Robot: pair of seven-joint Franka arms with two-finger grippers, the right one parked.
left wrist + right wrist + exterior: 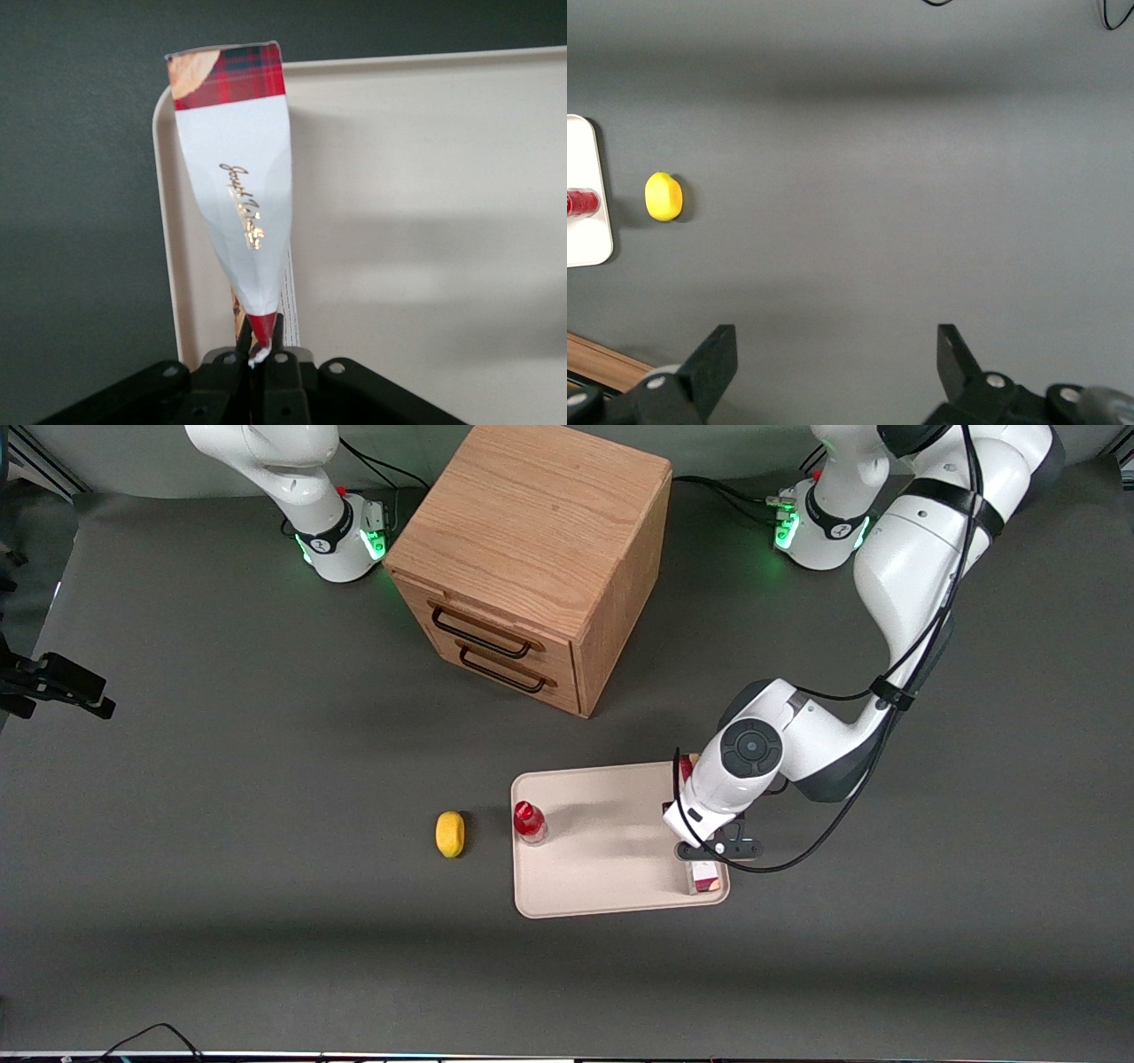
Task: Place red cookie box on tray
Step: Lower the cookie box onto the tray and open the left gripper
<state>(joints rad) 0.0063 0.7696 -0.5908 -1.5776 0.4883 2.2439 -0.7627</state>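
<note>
The red cookie box (232, 186) is clamped on edge between the fingers of the gripper (259, 352), over the tray (425, 221) rim; released there, it will likely stay standing.

The working arm hides most of the red cookie box (706, 879).

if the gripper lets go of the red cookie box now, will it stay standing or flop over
Likely stay standing, though the red cookie box stands on a thin edge by the tray rim, with the gripper shut on it. Thin cardboard, so probably light and easily dented.
</note>
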